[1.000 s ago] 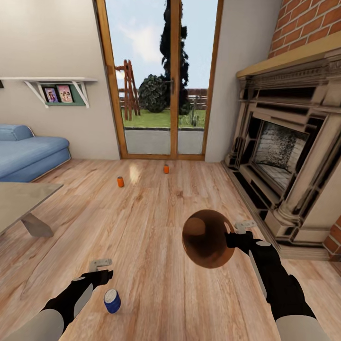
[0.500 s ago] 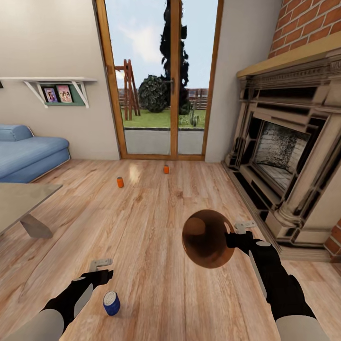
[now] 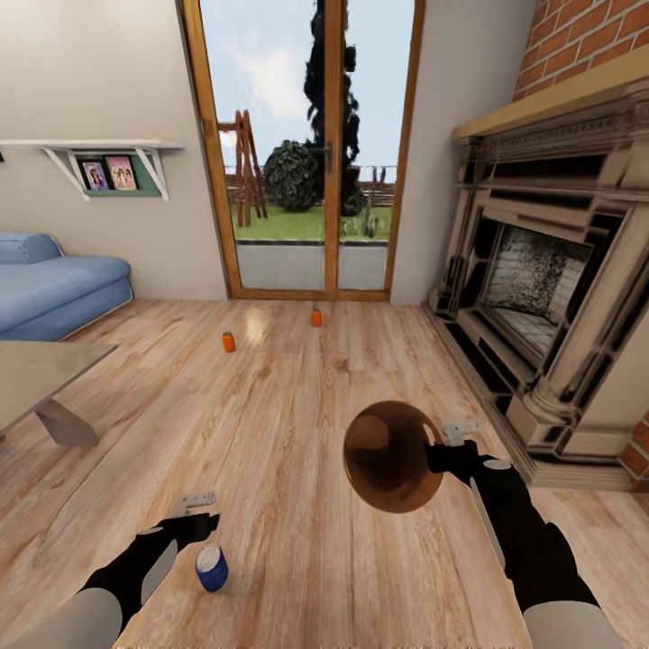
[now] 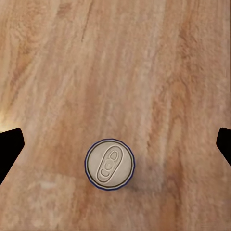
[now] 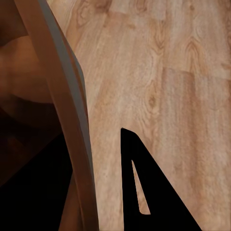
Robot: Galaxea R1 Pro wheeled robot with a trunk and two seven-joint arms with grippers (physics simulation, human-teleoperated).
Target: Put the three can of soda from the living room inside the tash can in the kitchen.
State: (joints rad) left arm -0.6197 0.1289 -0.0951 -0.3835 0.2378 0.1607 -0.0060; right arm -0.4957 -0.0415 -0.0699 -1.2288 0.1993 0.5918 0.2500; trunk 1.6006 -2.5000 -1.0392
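Wood floor (image 3: 297, 424), unlabelled blue can (image 3: 212, 568), bin (image 3: 392, 455)

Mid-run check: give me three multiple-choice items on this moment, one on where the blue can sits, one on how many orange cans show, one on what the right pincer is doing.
1. Where is the blue can?
A. on the sofa
B. on the floor by the left pincer
C. inside the bin

2. How many orange cans show?
A. one
B. two
C. four

3. The right pincer is:
A. shut on the trash can's rim
B. open over the floor
C. holding a can

Answers:
1 B: the blue can stands on the wood floor beside the left pincer.
2 B: the orange cans stand near the glass doors.
3 A: the right pincer clamps the trash can.
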